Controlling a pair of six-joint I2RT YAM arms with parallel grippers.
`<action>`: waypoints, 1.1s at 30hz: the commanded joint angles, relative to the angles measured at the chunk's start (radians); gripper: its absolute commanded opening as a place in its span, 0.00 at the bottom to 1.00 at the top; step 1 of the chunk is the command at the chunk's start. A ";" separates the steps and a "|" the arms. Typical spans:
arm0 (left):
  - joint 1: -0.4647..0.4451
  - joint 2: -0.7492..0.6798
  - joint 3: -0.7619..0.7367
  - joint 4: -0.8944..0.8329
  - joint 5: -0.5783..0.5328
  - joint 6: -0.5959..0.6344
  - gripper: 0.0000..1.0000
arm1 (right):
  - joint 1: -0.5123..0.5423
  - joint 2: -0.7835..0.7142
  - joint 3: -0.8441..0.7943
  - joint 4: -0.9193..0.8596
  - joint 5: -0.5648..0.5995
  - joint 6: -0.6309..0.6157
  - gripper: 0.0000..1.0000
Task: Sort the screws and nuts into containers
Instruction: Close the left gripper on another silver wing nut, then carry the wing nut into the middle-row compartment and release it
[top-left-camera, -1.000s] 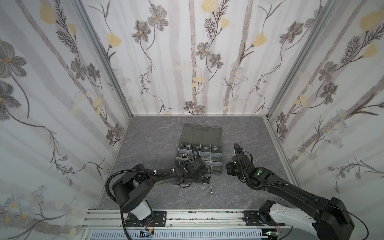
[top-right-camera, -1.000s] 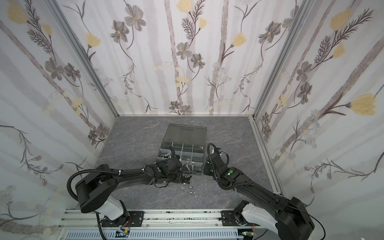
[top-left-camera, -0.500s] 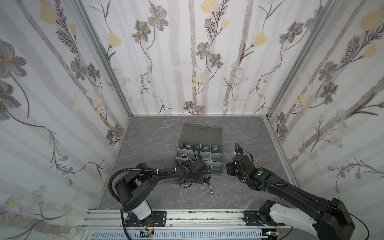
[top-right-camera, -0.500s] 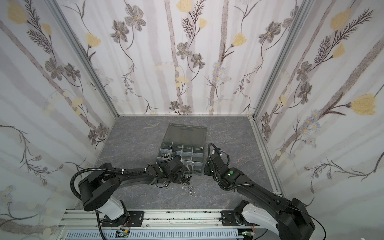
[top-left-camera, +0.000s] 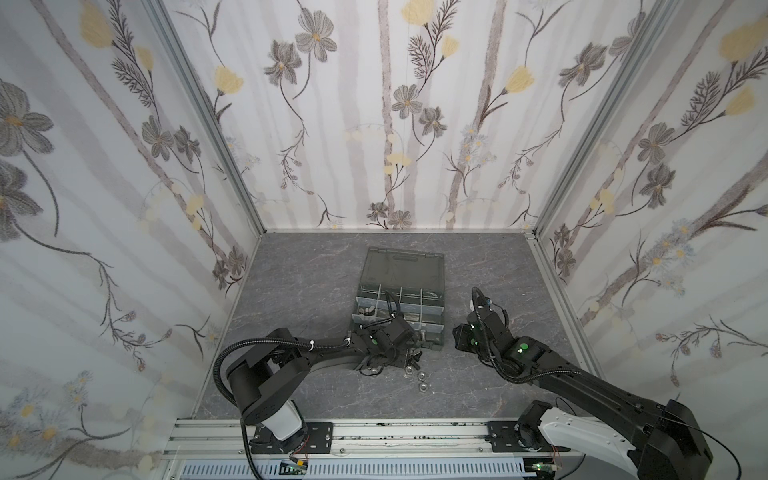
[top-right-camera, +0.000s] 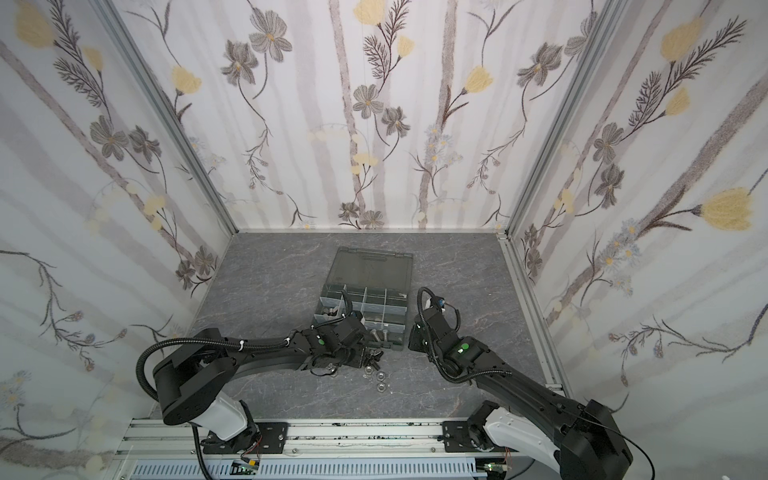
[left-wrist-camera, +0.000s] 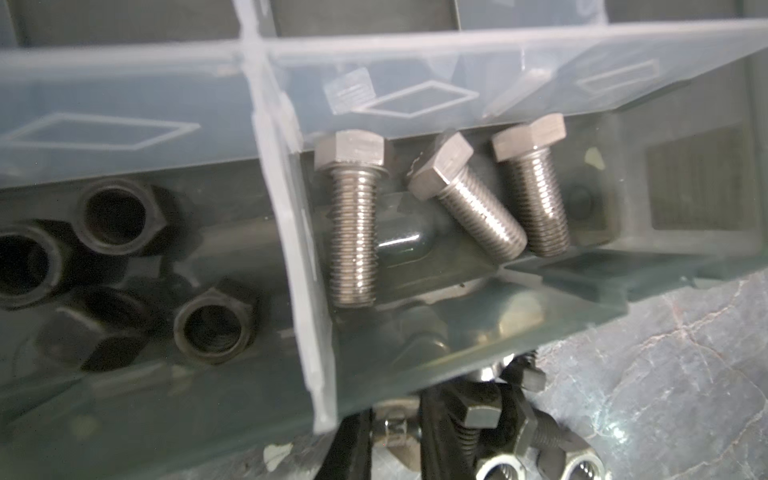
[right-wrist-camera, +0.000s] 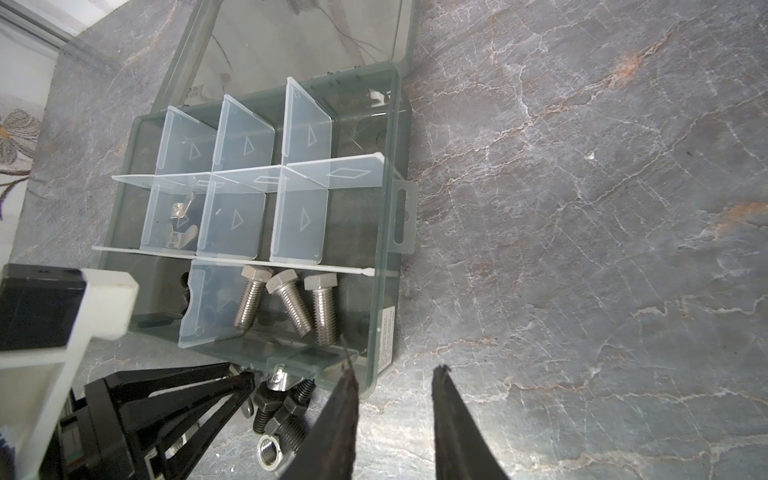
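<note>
Open grey case (top-left-camera: 401, 266) out in the middle of the counter (top-left-camera: 299, 291), smoky lid laid flat toward the far edge. Three silver bolts (right-wrist-camera: 286, 307) down in the compartment at the case's near right corner, heads up against the pale divider, the middle one tilted. Right next door, a clutch of black nuts (left-wrist-camera: 116, 216). Wing nuts (right-wrist-camera: 178, 226) off in another compartment.

Plenty left outside: a loose pile of dark bolts (right-wrist-camera: 286, 419) on the counter, tight against the case's near wall. Silver nuts (top-left-camera: 420, 376) scattered just beyond it, toward the counter's near edge.

Left fingers (right-wrist-camera: 243, 380) down low at that pile, drawn tightly together, tips in among the hardware. No telling from here whether anything sits pinched between them.

Right fingers (right-wrist-camera: 347, 399) apart, nothing between them, hovering over bare counter just off the case's near right corner, clear of the pile and of the case wall.
</note>
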 joint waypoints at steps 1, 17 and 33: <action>0.001 -0.024 -0.007 -0.002 0.001 0.003 0.18 | 0.000 -0.003 0.000 0.019 0.013 0.016 0.32; 0.165 -0.280 0.015 -0.023 0.048 0.090 0.18 | -0.001 0.011 0.019 0.014 0.019 0.006 0.32; 0.481 -0.070 0.135 -0.022 0.120 0.219 0.18 | -0.003 -0.010 0.061 -0.018 0.043 -0.004 0.32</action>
